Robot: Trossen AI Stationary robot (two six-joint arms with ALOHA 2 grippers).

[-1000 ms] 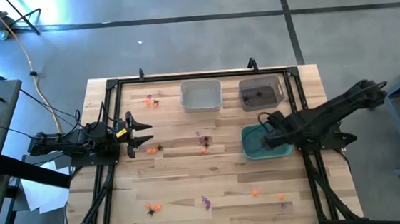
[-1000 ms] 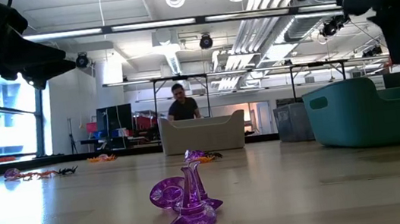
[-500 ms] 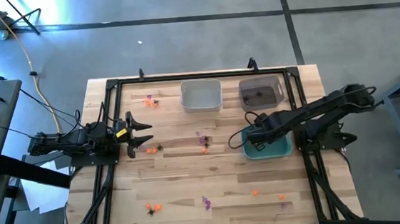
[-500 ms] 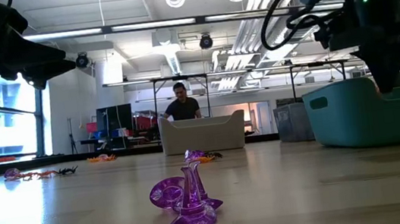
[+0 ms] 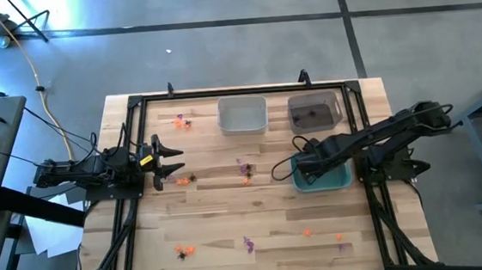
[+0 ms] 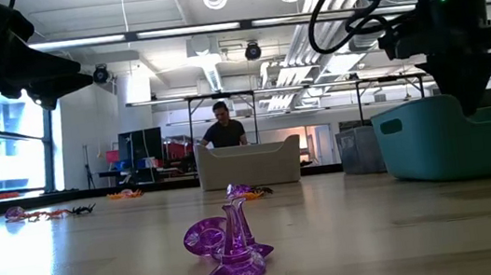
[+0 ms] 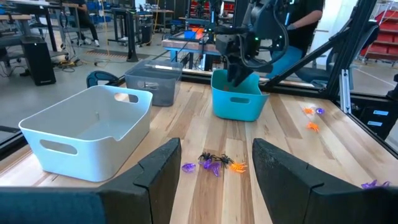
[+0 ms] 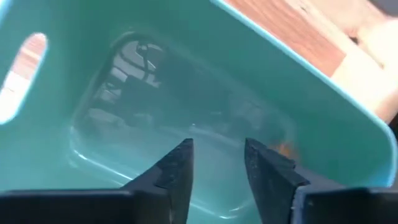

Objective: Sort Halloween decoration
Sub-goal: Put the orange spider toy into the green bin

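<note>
Pale wooden boards form the bench point(image 5: 230, 213), seen from above with a white bin point(image 5: 242, 115) and a dark bin point(image 5: 314, 111) set along its far edge and a teal bin point(image 5: 322, 177) toward its right edge. Tiny orange, purple and black trinkets point(image 5: 244, 171) are scattered across the boards: near the far-left corner, at the middle, and along the near edge. The left gripper point(image 5: 170, 158) is held spread at the left edge, empty. The right gripper point(image 5: 299, 167) is lowered into the teal bin. At table height, a purple trinket point(image 6: 230, 245) is seen close by, and the teal bin point(image 6: 457, 138) is partly covered by the right arm; a person is seen behind the white bin point(image 6: 249, 163). From the left wrist, trinkets point(image 7: 214, 164) lie between the spread fingers point(image 7: 155, 171), with all three bins beyond. From the right wrist, the fingers point(image 8: 174, 168) are parted above the teal bin's floor point(image 8: 155, 112), pinching nothing; an orange speck point(image 8: 285, 148) lies inside.
</note>
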